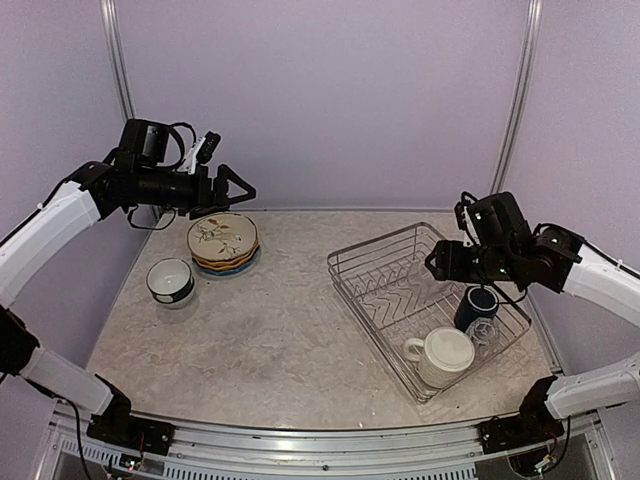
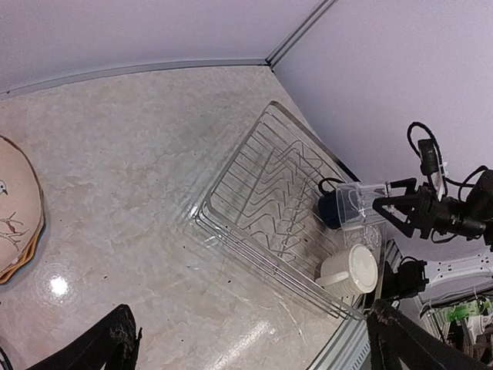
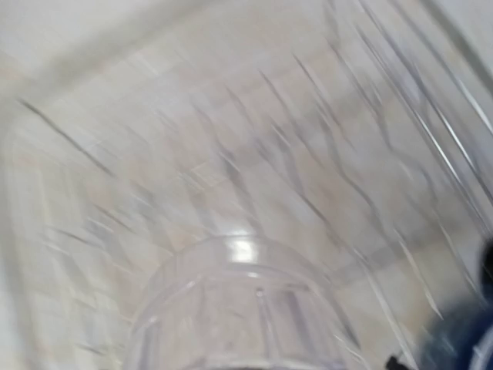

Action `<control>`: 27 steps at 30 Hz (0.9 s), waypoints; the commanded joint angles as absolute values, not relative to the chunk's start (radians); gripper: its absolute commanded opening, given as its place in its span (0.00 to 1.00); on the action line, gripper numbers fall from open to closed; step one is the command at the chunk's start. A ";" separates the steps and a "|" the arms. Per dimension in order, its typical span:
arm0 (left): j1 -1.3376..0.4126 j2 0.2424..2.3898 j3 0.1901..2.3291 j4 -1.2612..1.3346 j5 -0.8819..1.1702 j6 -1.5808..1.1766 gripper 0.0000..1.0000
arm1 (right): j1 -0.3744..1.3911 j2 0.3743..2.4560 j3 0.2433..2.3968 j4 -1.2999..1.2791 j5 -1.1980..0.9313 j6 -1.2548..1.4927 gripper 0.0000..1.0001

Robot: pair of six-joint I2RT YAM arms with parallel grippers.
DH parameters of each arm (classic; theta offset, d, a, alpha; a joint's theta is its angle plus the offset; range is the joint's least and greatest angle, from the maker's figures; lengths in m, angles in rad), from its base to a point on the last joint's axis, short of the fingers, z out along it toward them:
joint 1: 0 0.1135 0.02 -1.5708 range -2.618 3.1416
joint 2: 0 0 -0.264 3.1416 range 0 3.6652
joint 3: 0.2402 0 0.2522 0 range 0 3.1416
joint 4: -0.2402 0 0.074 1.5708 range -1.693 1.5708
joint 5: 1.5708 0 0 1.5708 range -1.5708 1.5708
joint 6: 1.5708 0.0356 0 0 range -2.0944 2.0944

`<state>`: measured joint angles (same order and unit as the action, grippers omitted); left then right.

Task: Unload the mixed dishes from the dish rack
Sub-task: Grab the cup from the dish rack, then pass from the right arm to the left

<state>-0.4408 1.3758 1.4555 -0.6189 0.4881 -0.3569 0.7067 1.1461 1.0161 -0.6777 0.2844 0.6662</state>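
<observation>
Top external view: a pale marbled bench (image 1: 280, 345) is being shown from above. The dish rack (image 1: 372, 262), a silver wire basket, is being seen set at an angle along the right edge of the bench, with its near end toward the near right corner. At that near end a large cream mug (image 1: 440, 355) is standing inside the rack. A navy mug (image 1: 474, 306) is being seen just beyond it by the rack's right wall, and a second glass (image 1: 486, 330) is being seen between the two mugs.

The right pincer (image 2: 380, 207) is being held above the rack. In the left wrist view it is being shown clenched on a clear glass (image 2: 356, 206), which is being gripped on its side just in front of the navy mug. The right wrist view is being blurred by motion. Only the glass, close at the bottom, streaked rack wires and part of the navy mug at the lower right are being made out there.

The left pincer (image 1: 240, 190) is being held high near the far left corner of the bench, released, with its fingers spread wide. Below it a stack of plates (image 1: 223, 243) is being seen, a cream floral plate on top and orange and blue rims beneath. A pale bowl (image 1: 170, 280) with a dark rim is being seen just beside the stack, along the left edge.
</observation>
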 commanded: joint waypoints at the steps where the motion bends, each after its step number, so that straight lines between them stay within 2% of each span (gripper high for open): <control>1: -0.448 1.414 1.444 -0.592 0.622 -0.376 0.99 | 0.709 1.015 0.955 -0.396 0.196 0.640 0.26; 4: -0.450 1.438 1.428 -0.540 0.749 -0.413 0.99 | 0.708 0.987 0.883 -0.141 0.058 0.644 0.26; 8: -0.452 1.465 1.376 -0.395 0.963 -0.514 0.97 | 0.707 1.082 0.843 0.204 -0.174 0.661 0.25; 10: -0.459 1.482 1.347 -0.305 1.049 -0.582 0.94 | 0.711 1.153 0.857 0.309 -0.249 0.682 0.24; 12: -0.472 1.505 1.325 -0.231 1.104 -0.640 0.87 | 0.721 1.211 0.869 0.415 -0.290 0.707 0.24; 15: -0.497 1.537 1.313 -0.187 1.133 -0.682 0.79 | 0.737 1.294 0.872 0.575 -0.300 0.773 0.23; 24: -0.513 1.556 1.256 -0.043 1.165 -0.776 0.71 | 0.785 1.540 0.963 0.842 -0.391 0.885 0.21; 27: -0.514 1.556 1.252 -0.025 1.172 -0.784 0.65 | 0.809 1.605 0.996 0.880 -0.406 0.902 0.21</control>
<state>-0.5110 1.5475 1.2648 -0.1024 1.1370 -0.7547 0.7723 1.5482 0.9340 0.7013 -0.3454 0.8524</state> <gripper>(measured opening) 0.680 0.676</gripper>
